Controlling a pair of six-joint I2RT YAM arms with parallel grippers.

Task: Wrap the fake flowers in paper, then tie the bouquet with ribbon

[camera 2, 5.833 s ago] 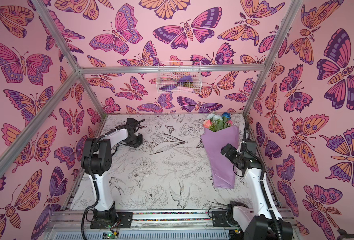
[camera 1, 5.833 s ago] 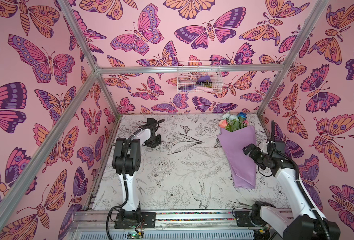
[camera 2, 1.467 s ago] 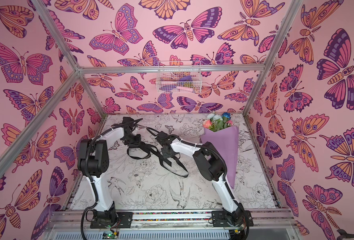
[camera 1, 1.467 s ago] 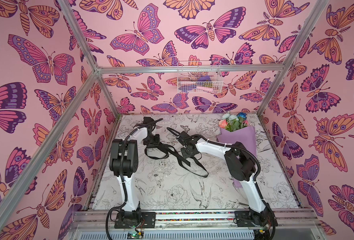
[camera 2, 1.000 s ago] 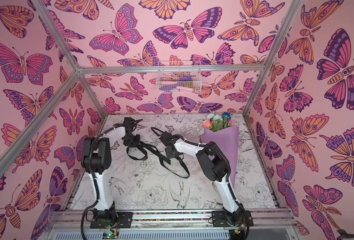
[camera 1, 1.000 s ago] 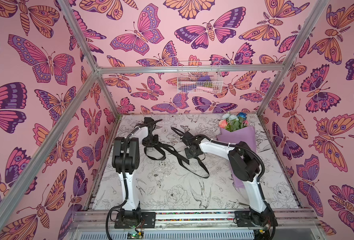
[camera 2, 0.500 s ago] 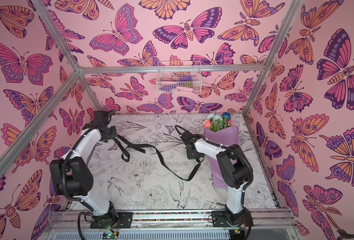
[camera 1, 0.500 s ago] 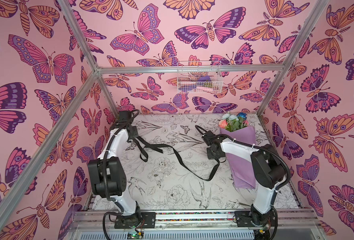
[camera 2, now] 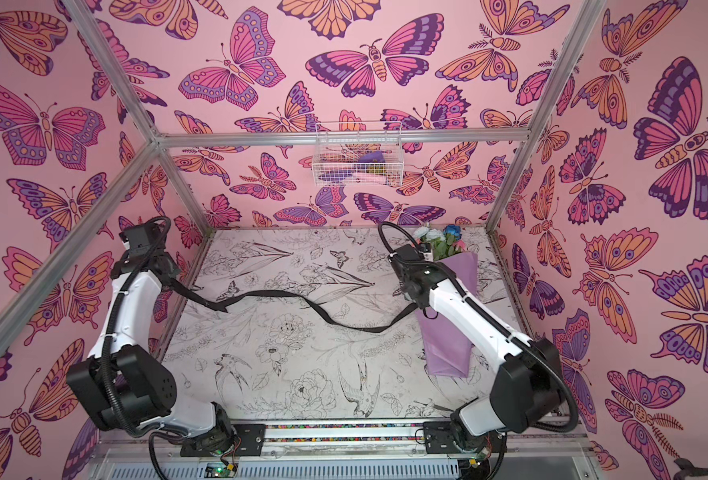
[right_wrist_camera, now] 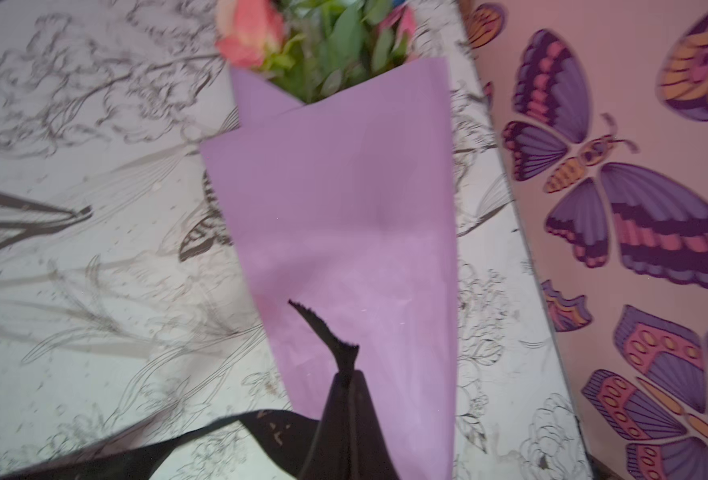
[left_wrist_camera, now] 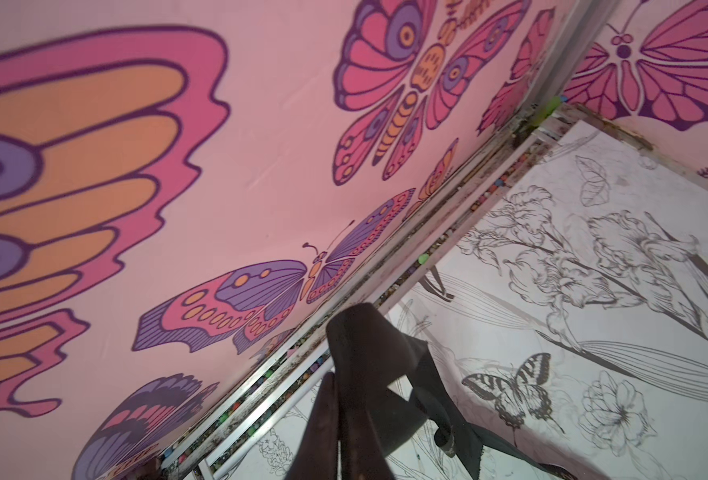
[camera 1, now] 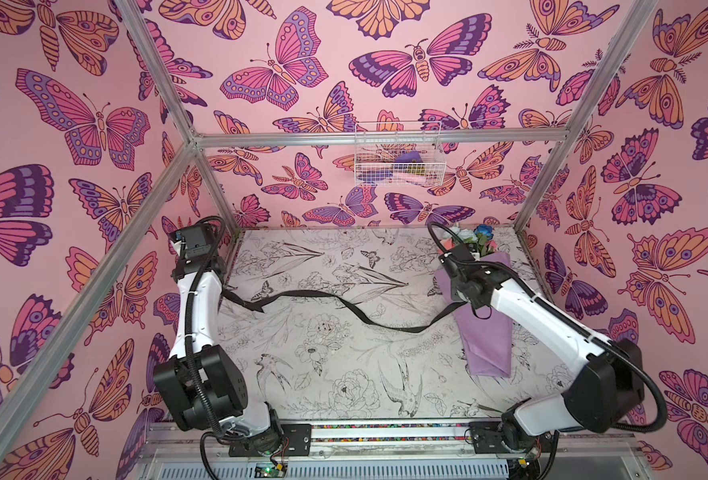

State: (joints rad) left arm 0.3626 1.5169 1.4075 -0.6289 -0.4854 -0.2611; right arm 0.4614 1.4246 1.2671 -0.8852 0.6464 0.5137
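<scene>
As the flower-print surface (camera 1: 344, 374) spreads wide across the floor of this butterfly-walled booth, the bouquet of fake flowers (camera 1: 487, 332) lies flat along its right side, the narrow end of its lilac paper cone toward the front, with pink, white and blue blooms up by the back wall. Strung across the middle, the long black ribbon (camera 1: 323, 296) sags onto the surface between the two arms. The left gripper (left_wrist_camera: 354, 320), out by the left wall at the surface's edge, is clenched on a folded bit of ribbon. The right gripper (right_wrist_camera: 346, 374) hangs over the middle of the lilac wrap, pinched tight on the other end, with a frayed tip poking out past its fingertips.
</scene>
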